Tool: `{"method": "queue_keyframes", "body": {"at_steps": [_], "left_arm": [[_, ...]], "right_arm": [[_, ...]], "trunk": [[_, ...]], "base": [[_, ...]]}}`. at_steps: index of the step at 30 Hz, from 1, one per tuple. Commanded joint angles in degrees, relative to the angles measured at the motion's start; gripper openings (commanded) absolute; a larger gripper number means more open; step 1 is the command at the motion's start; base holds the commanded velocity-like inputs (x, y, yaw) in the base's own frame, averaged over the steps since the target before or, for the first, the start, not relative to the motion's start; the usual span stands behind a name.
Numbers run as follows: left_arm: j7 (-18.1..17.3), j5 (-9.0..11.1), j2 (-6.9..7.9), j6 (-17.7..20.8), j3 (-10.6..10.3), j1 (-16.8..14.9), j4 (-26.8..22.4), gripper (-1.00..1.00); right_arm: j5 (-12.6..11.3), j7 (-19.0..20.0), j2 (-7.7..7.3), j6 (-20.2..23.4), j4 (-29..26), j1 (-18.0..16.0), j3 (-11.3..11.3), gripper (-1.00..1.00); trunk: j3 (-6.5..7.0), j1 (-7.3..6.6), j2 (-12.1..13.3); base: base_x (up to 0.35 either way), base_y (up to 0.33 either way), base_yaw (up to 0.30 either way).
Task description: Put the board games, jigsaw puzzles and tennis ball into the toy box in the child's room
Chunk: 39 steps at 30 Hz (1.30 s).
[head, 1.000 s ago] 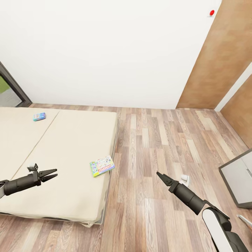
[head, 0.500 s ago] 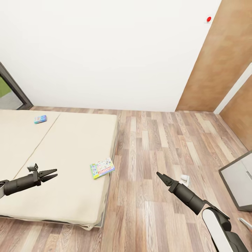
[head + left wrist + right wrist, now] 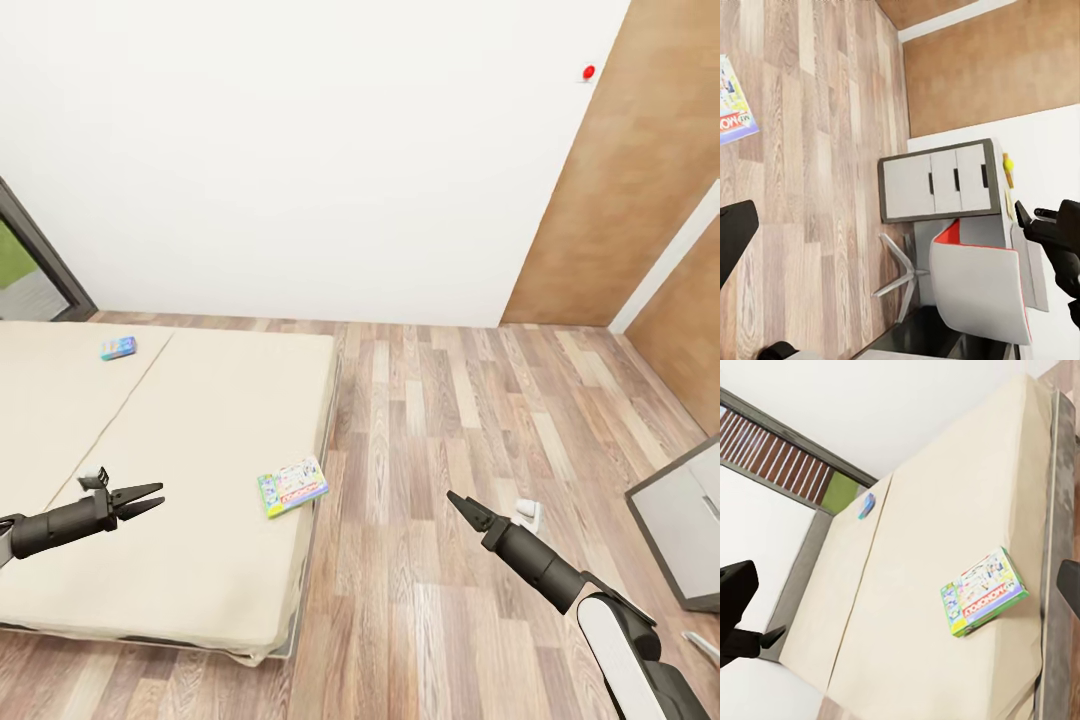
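Two board games lie on the bed, whose beige two-part mattress fills the left half of the head view. The green-edged board game with a white busy cover rests flat near the mattress's right edge, slightly skewed to it; in the right wrist view the same box sits close to the grey frame rail. The small blue board game lies well apart from it, near the head end of the mattress and just beside the seam between the two mattress halves, on the left half.

The left gripper hovers above the mattress near its foot end, its two dark fingers parted in a narrow V, holding nothing. The right gripper hangs over the wood-plank floor beside the bed; its fingers are parted with nothing between them.

At the right edge of the head view stands a corner of the table. The left wrist view shows its white drawer fronts, a small yellow-green ball-like object on its top, and a white and red chair beside it. A red wall button sits high on the white wall.
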Motion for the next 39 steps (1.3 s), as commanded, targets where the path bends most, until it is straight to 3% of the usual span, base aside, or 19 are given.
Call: {"method": "queue_keyframes", "body": {"at_steps": [1,39], "left_arm": [[-0.2,-0.4,0.01,0.6,0.3,0.0,0.0,1.0],[-0.2,-0.3,0.01,0.7,0.4,0.0,0.0,1.0]], "right_arm": [[-0.5,0.0,0.0,0.5,0.0,0.0,-0.1,1.0],[-0.5,-0.1,-0.24,0.4,0.0,0.0,-0.2,1.0]], "trunk": [[0.01,0.03,-0.1],[3.62,0.03,-0.1]], "base": [[0.0,0.0,0.0],[0.0,0.0,0.0]]}}
